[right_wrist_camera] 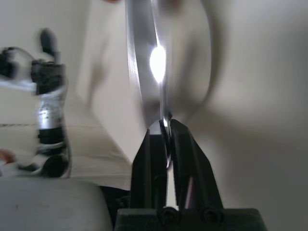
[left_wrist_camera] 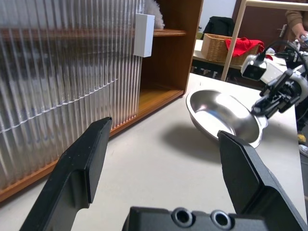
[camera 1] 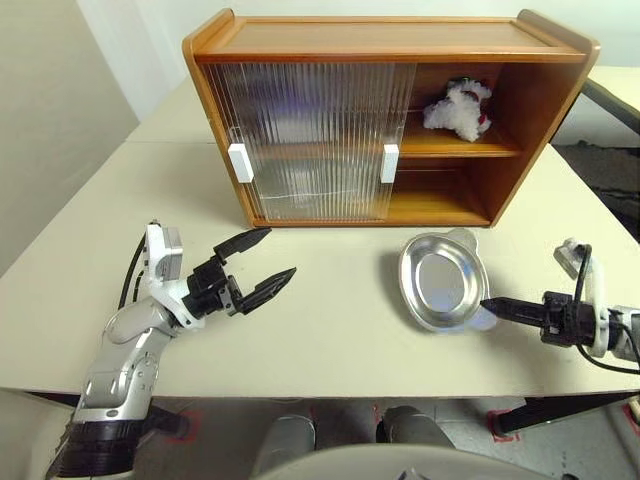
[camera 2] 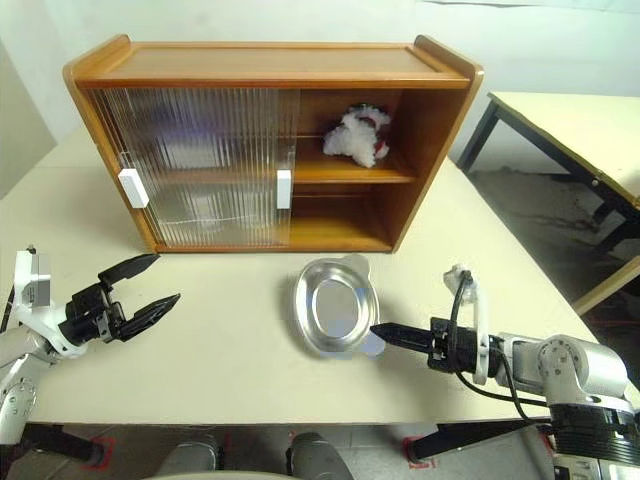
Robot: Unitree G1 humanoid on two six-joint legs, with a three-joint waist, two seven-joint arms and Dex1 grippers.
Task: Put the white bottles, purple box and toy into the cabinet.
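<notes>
The wooden cabinet (camera 1: 380, 38) stands at the back of the table, its two ribbed sliding doors (camera 1: 310, 140) pushed left so the right half is open. The fluffy white toy (camera 1: 458, 108) lies on the upper shelf in that open half. The white bottles and the purple box are hidden or out of view. My left gripper (camera 1: 280, 252) hovers open over the table, left of centre, holding nothing. My right gripper (camera 1: 487, 304) is shut on the near rim of a round metal dish (camera 1: 440, 280) in front of the cabinet; the right wrist view shows its fingers (right_wrist_camera: 153, 144) pinching the thin edge.
A second table (camera 2: 570, 120) stands off to the right. A wicker basket with red cloth (left_wrist_camera: 226, 45) and a person's arm (left_wrist_camera: 294, 19) appear beyond the table. The table's front edge (camera 1: 330, 385) runs just below both grippers.
</notes>
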